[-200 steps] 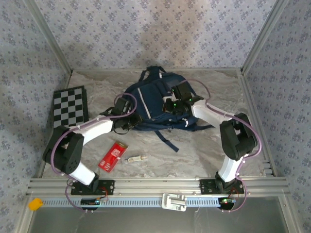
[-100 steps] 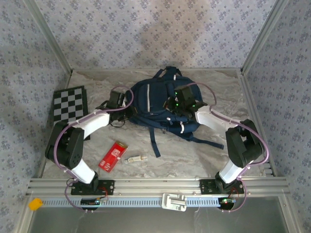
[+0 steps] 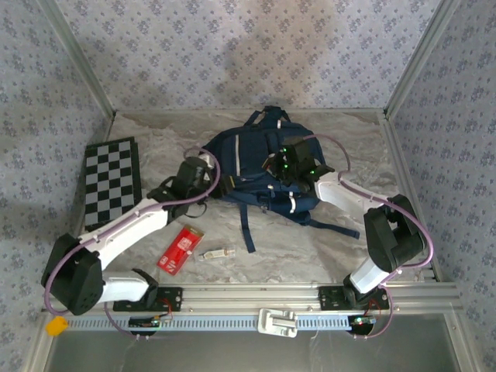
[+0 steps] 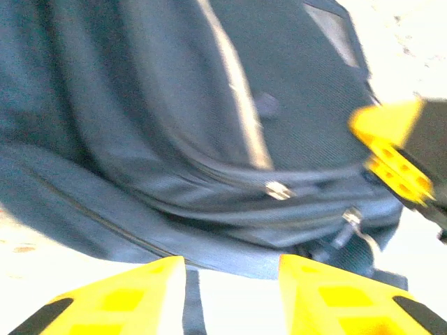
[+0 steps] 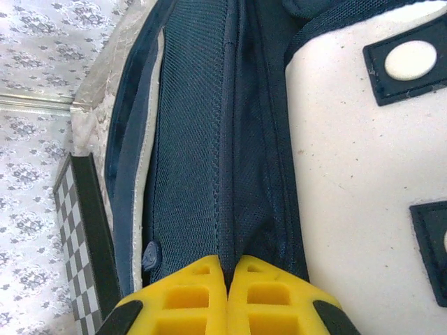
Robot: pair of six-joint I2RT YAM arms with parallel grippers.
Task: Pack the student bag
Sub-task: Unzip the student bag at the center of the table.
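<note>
The student bag (image 3: 252, 159), navy with a pale stripe, lies at the middle back of the table with dark straps (image 3: 246, 225) trailing toward me. My right gripper (image 3: 291, 164) sits on its right side. In the right wrist view this gripper (image 5: 227, 262) is shut on a fold of the bag's navy fabric (image 5: 202, 139), beside the white patch (image 5: 349, 153). My left gripper (image 3: 200, 175) is at the bag's left edge. It (image 4: 230, 269) is open just short of the bag (image 4: 174, 118), with nothing between its fingers; zipper pulls (image 4: 278, 190) lie ahead.
A checkerboard (image 3: 111, 180) lies at the left edge of the table. A red packet (image 3: 180, 249) and a small pale item (image 3: 217, 253) rest in front of the bag. Metal frame rails border the table, and wallpapered walls close in the sides.
The bag has turned with the right gripper holding it. The left arm has dropped its elbow low to the left; its gripper stays at the bag's left edge.
</note>
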